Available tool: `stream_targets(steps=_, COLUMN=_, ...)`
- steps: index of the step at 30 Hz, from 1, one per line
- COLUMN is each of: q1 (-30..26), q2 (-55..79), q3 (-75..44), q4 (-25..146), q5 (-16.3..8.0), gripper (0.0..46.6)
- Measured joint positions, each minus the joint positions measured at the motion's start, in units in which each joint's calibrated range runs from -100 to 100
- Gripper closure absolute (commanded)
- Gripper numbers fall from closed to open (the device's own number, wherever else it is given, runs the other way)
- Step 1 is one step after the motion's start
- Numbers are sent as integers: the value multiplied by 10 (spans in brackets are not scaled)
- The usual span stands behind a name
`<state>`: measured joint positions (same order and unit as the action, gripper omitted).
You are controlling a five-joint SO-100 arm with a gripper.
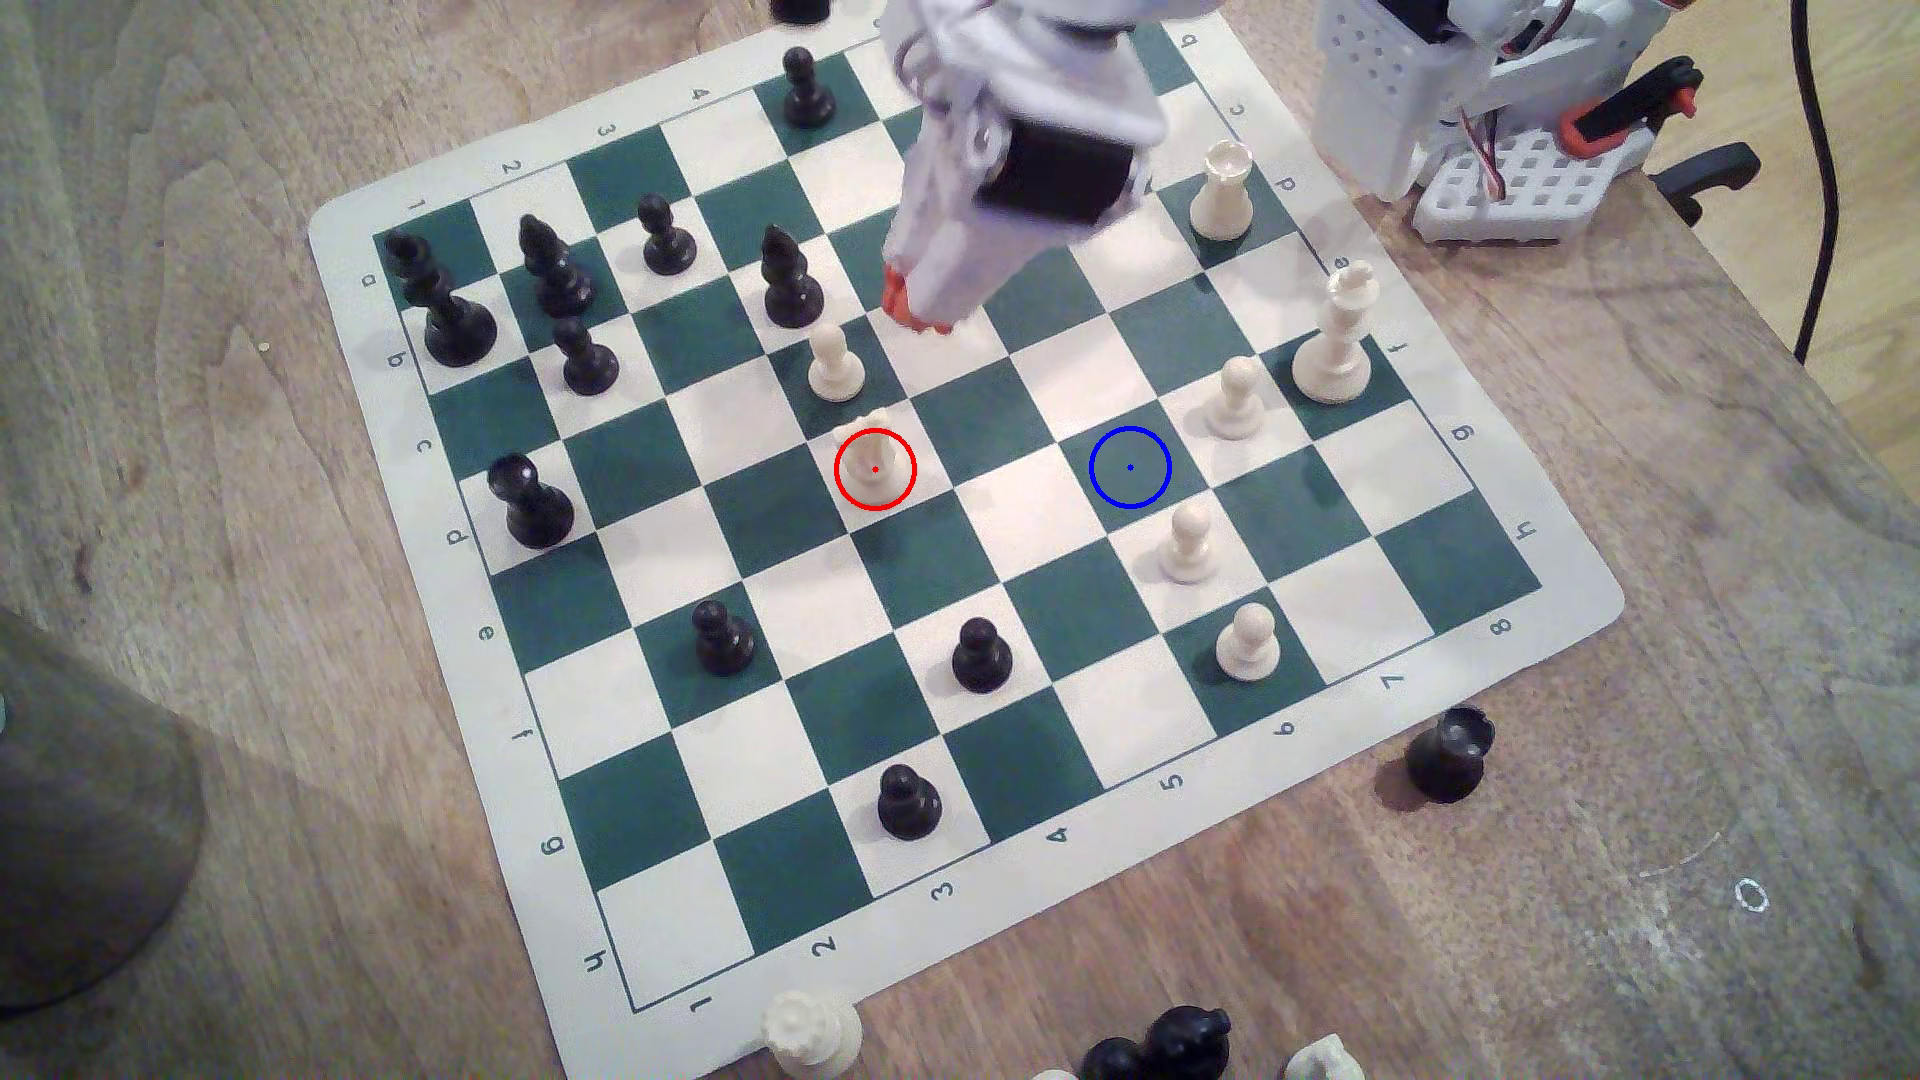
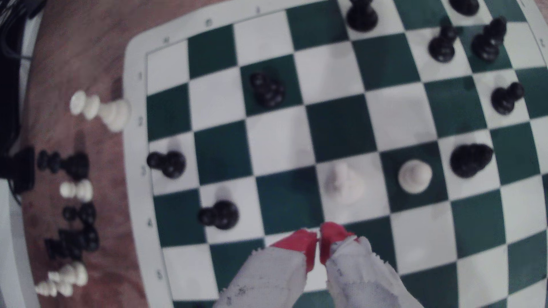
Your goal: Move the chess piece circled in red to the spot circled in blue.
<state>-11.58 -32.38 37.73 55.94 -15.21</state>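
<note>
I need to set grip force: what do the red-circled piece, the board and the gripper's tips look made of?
The chess piece: probably moulded plastic, cream, smooth with a dull sheen. The board: seemingly a thin flexible vinyl or printed mat, lying flat with rounded corners, matte. The gripper: white, likely printed plastic fingers with red tips that look like tape or rubbery coating; I cannot tell which.

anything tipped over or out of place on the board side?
Nothing tipped: a black piece stands upright on the table beyond the exterior view's lower-right board edge. On the board, pieces stand upright, including the chess piece. The gripper is shut above it.
</note>
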Motion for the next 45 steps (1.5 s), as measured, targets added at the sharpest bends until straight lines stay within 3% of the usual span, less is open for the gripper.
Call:
stream_targets(steps=6, q1=-32, q2=18, q3=6, q4=41, q5=-4, gripper=464)
stream_targets(steps=10, q1=-40, q2=53, q3=19, q4=24, q5=-8, gripper=441)
stream_targets(steps=13, q1=-47, q2=97, q3=19, q4=4, q5=-7, gripper=381)
stream_targets(steps=17, q1=-32, q2=127, q3=19, q4=-7, q5=2, gripper=345)
stream_targets(steps=30, q1=10, q2=190, q3=19, q4=-59, q5=19, gripper=342)
stream_targets(steps=45, q1=23, q2=225, q3=18, q4=-101, q5=19, gripper=316)
